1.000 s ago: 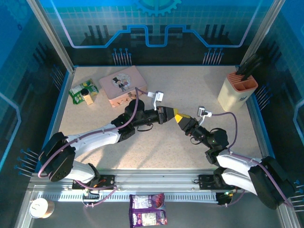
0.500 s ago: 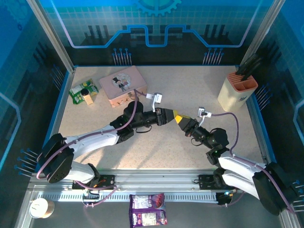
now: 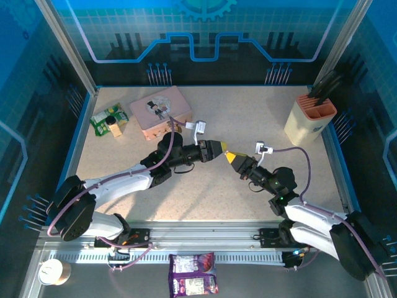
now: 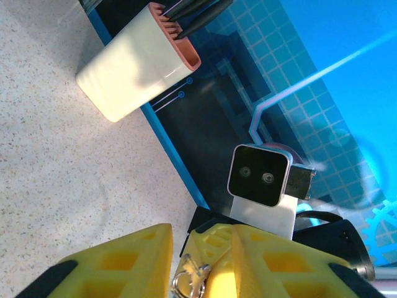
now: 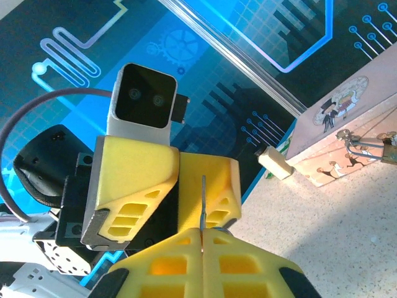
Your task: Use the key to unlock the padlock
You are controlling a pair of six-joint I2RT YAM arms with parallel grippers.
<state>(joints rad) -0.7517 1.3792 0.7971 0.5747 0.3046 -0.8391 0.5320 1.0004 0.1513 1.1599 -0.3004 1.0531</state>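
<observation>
Mid-frame, the right gripper (image 3: 231, 158) is clenched on the thin, flat silver key (image 5: 203, 198), tip to tip with the left gripper (image 3: 219, 149), whose blocky yellow fingers (image 4: 124, 261) stand slightly parted.

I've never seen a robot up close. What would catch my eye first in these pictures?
Two arms meet over the middle of the table, the yellow left hand and right hand almost tip to tip, and the right one pinches a thin key. Farther back on the left lies a pink tin. A cream knife block stands at the back right.
</observation>
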